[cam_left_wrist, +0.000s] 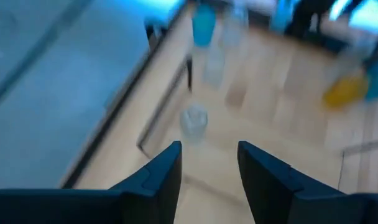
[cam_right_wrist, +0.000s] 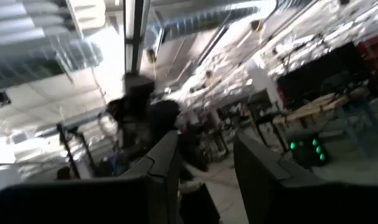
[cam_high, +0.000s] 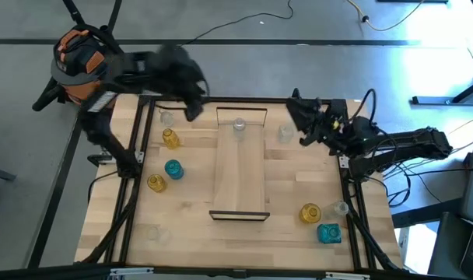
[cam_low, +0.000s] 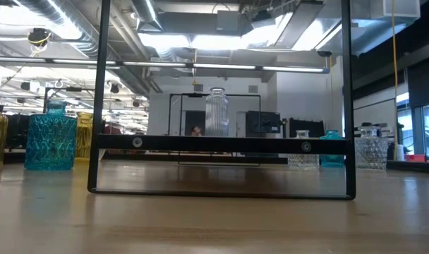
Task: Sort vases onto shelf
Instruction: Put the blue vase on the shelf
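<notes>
High view: the dark left gripper hovers over the table's far left edge. A small clear glass vase stands just beside it at eight o'clock, nearer this arm.

Left wrist view: jaws apart and empty, the clear vase on the shelf ahead.

Low view: a ribbed clear vase stands on the long pale wood shelf.

Right wrist view: the right gripper has its jaws parted, empty.

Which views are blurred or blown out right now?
High view: left arm motion-smeared, table things sharp, glare on the floor at top right. Low view: sharp, the clear vase on the shelf backlit by bright ceiling lights. Left wrist view: heavy motion blur, vases only soft blobs. Right wrist view: blurred, aimed up at the ceiling, lights blown out.
</notes>
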`<state>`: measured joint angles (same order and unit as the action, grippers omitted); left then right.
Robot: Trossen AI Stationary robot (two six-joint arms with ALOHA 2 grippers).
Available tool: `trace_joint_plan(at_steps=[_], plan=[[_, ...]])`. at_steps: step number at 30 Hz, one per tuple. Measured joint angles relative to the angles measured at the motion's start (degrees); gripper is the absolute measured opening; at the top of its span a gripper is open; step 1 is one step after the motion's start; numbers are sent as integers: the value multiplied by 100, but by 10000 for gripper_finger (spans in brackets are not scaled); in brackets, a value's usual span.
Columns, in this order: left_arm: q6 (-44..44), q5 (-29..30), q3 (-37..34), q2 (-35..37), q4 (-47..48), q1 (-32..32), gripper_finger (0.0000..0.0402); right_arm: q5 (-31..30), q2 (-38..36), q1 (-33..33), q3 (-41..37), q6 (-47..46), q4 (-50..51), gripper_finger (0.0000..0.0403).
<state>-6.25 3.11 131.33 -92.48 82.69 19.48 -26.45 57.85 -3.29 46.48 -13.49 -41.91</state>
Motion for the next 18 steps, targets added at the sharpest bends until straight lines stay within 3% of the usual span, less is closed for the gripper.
trace_joint_plan(at_steps=[4, 8, 12, 15, 18], plan=[[-98, 206, 0, 632, -224, -19, 149, 35, -287, 201, 3, 30, 308, 115], [-291, 233, 4, 1128, -78, -19, 149, -145, -748, 512, 2, 21, 2195, 115], [-418, 275, -86, 1549, 134, -40, 149, -745, -1065, 817, 2, -721, 4016, 115], [-568, 436, -597, 1972, -213, -160, 149, -616, -1100, 1028, 2, -1201, 5029, 115], [-652, 504, -1597, 2510, -1203, -273, 149, -184, -909, 1173, 2, -1479, 5861, 115]])
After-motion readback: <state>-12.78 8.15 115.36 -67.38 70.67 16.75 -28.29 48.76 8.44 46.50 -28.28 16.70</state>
